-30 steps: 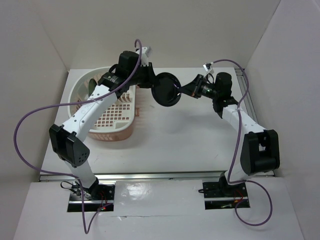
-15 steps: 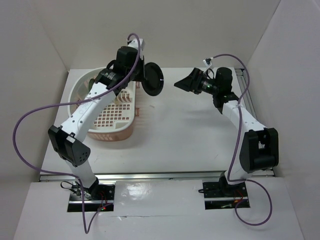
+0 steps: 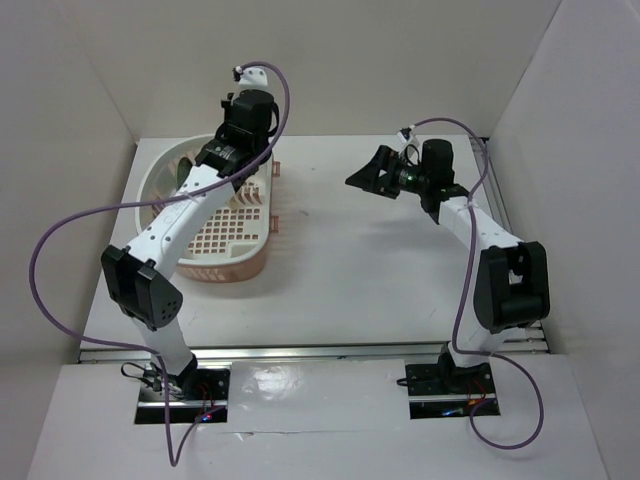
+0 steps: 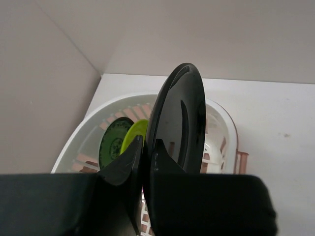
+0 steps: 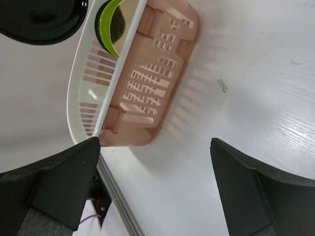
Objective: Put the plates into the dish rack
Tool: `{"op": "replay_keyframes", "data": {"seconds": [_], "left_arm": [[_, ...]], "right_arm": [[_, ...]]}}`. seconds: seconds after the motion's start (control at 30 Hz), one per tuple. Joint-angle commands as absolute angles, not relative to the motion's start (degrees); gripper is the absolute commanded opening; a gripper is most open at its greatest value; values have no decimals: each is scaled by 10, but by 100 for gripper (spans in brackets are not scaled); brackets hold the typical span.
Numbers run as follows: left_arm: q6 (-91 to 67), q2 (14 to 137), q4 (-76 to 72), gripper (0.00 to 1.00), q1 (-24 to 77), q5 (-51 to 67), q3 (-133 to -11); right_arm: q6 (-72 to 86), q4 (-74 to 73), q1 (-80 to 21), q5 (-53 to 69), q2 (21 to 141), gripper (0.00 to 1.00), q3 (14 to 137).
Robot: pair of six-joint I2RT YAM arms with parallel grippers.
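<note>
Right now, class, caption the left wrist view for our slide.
Left gripper holds the black plate upright over the dish rack.

The black plate (image 4: 179, 123) is smooth and highly glossy, with bright reflections. The lime green plate (image 4: 135, 132) has a softer sheen and is possibly glazed. The dish rack (image 5: 162, 73) is moulded plastic, a satin pink shell with a white slotted insert (image 5: 87, 73). The left gripper (image 4: 144, 150) has matt black fingers (image 4: 123, 164). The table (image 5: 256, 73) is matt white and faintly grained.
</note>
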State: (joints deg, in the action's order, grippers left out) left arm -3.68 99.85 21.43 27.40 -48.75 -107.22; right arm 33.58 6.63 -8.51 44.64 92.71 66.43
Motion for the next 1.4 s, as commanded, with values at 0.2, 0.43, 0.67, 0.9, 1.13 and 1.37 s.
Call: {"op": "replay_keyframes", "data": {"seconds": [0.2, 0.43, 0.67, 0.9, 1.13, 1.37], "left_arm": [[7, 1063, 117, 0, 232, -539, -1045], [-14, 1073, 129, 0, 201, -493, -1027], [-38, 1073, 135, 0, 196, -426, -998], [-45, 1073, 148, 0, 196, -413, -993], [-55, 1073, 154, 0, 196, -408, -979], [-55, 1068, 143, 0, 196, -414, -941]], "right_arm": [[307, 57, -99, 454, 926, 100, 693], [307, 57, -99, 464, 932, 100, 693], [307, 57, -111, 469, 942, 100, 700], [307, 62, -111, 469, 947, 100, 700], [307, 68, -111, 469, 947, 100, 700], [312, 73, -111, 480, 953, 100, 700]]}}
